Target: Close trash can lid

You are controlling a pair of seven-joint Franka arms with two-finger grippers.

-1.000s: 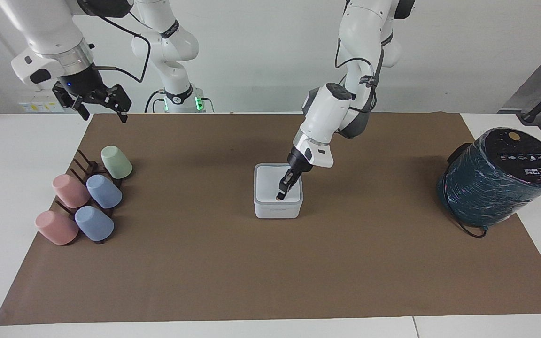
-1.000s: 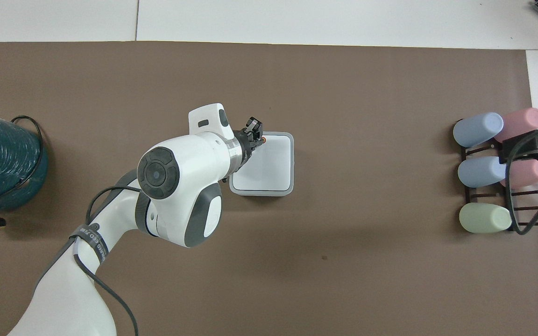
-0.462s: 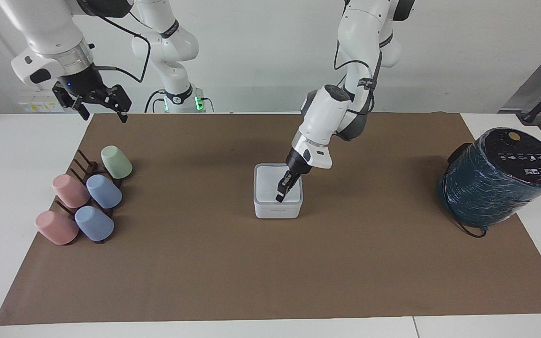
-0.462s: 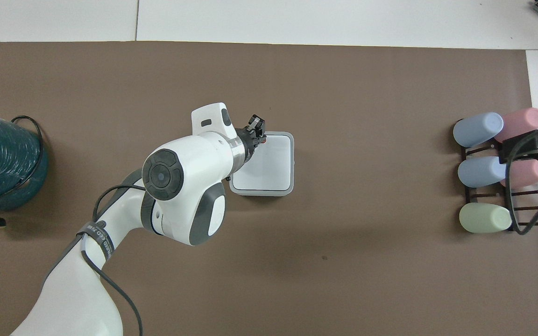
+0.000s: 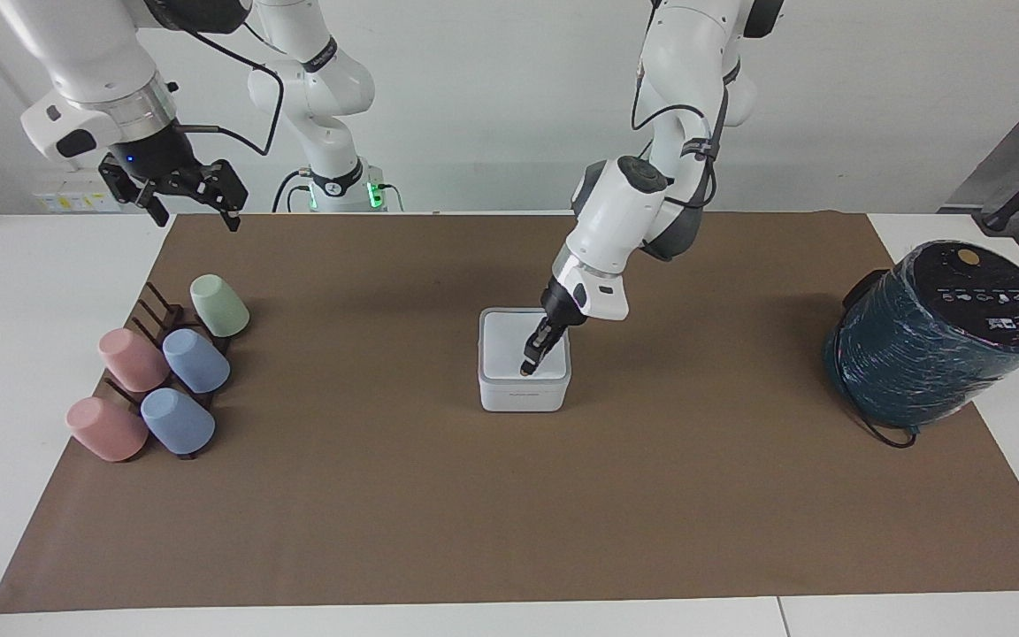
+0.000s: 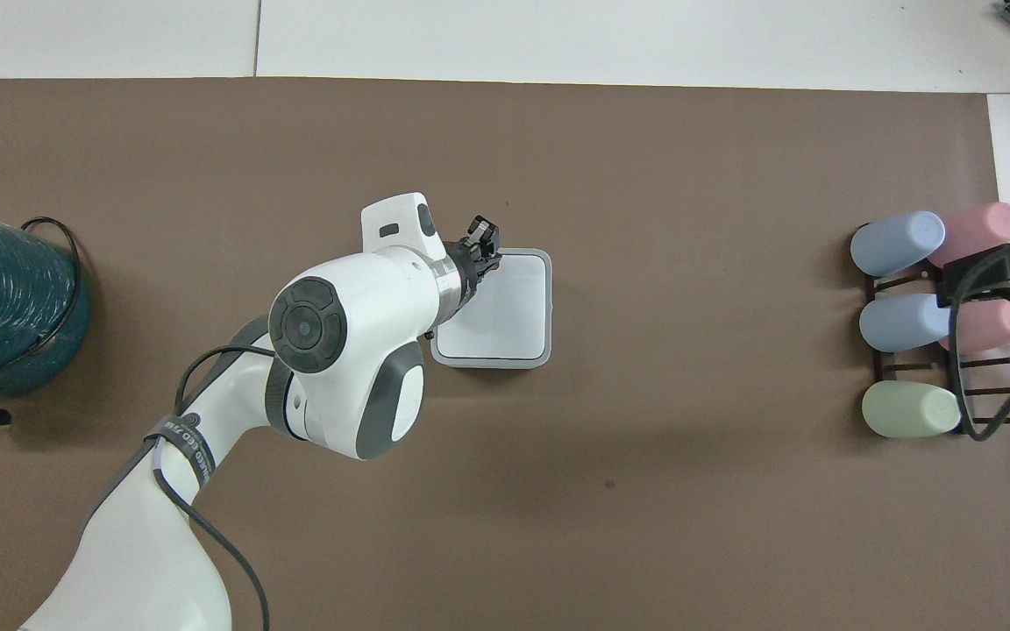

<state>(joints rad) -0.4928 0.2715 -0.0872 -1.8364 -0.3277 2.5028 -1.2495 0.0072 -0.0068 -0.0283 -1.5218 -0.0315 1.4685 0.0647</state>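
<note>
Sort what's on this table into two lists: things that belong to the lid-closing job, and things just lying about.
Part of the job:
- trash can, at the middle of the mat
- lid, lying flat on the can
- left gripper, tips down on the lid

Just lying about:
- dark teal appliance, at the left arm's end
- cup rack with five cups, at the right arm's end
- right gripper, waiting above the mat's corner

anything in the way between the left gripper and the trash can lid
Nothing visible. The left gripper is right over the lid, which lies flat on the trash can. The right gripper waits above the mat's edge.
</note>
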